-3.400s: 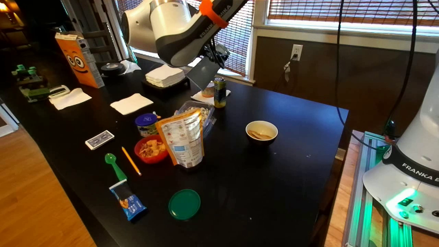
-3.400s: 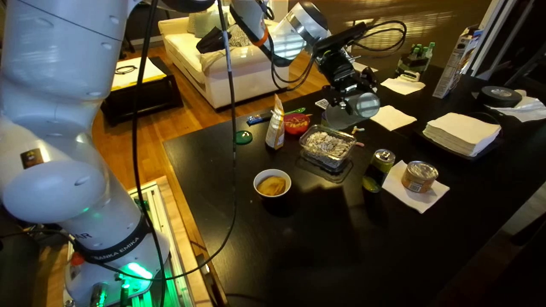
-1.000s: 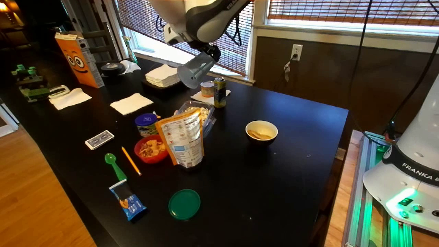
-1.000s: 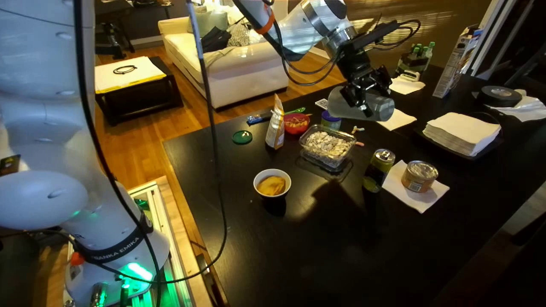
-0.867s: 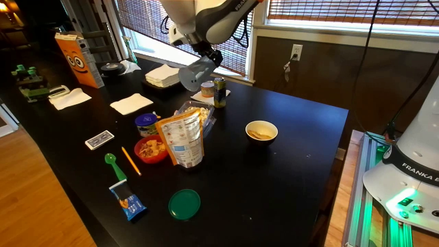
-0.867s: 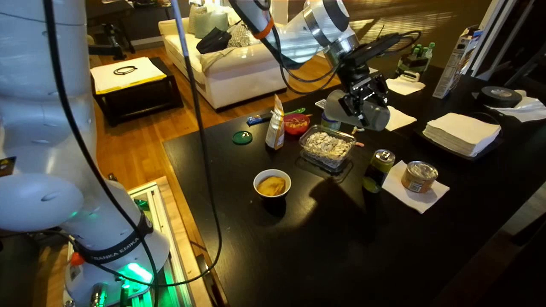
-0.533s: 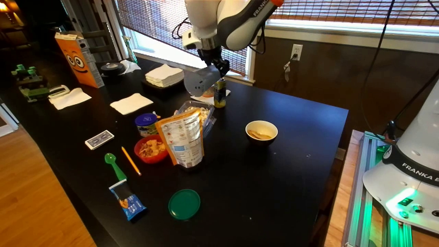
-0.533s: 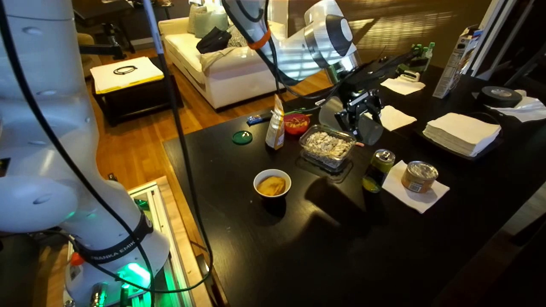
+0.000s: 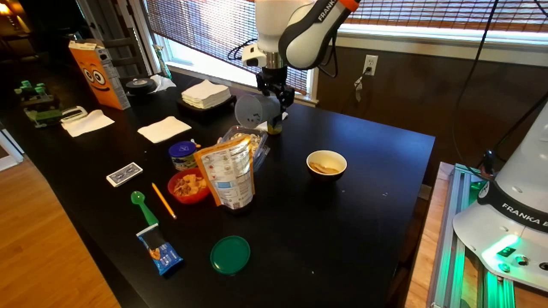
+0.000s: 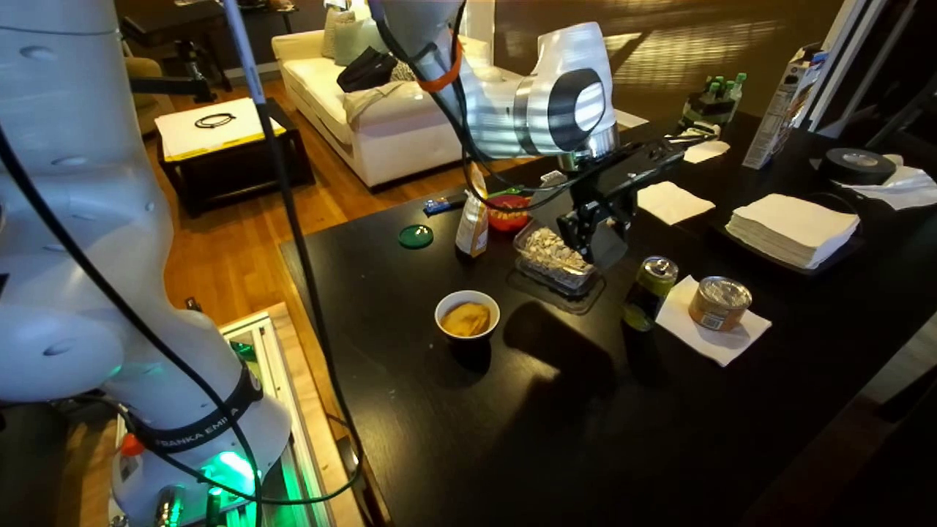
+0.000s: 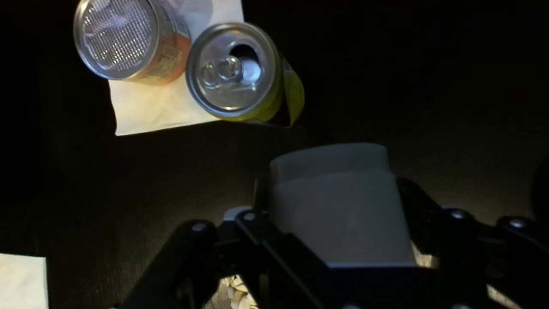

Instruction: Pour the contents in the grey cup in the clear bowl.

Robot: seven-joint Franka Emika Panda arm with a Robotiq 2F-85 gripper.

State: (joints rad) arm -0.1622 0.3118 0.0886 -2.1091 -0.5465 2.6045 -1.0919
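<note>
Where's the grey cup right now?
The gripper holds the grey cup in the air, tipped on its side. In an exterior view, it shows to the right of the napkin stack and just above the clear bowl.

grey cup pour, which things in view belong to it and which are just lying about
Job: grey cup, tilted in the gripper; clear bowl of pale pieces

Lying about, among others: cream-lined bowl, red bowl, pouch, blue-lidded tub, drink can, green lid, pencil, green spoon, snack packet, napkin stack
</note>
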